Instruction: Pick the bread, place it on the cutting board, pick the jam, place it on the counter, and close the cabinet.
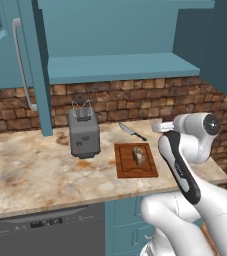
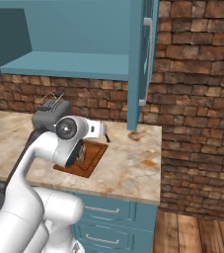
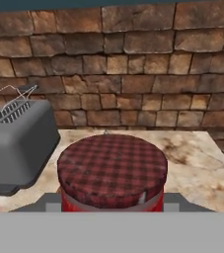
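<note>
Cabinet [image 1: 30,65] door open at left. Toaster [image 1: 83,134] on counter [image 1: 30,175], then cutting board [image 1: 135,160] with bread [image 1: 139,155] sitting on it, knife [image 1: 131,131] behind. End effector [image 3: 111,200] clamped wide around jam [image 3: 112,170], plaid lid facing camera, held over the counter right of toaster.
</note>
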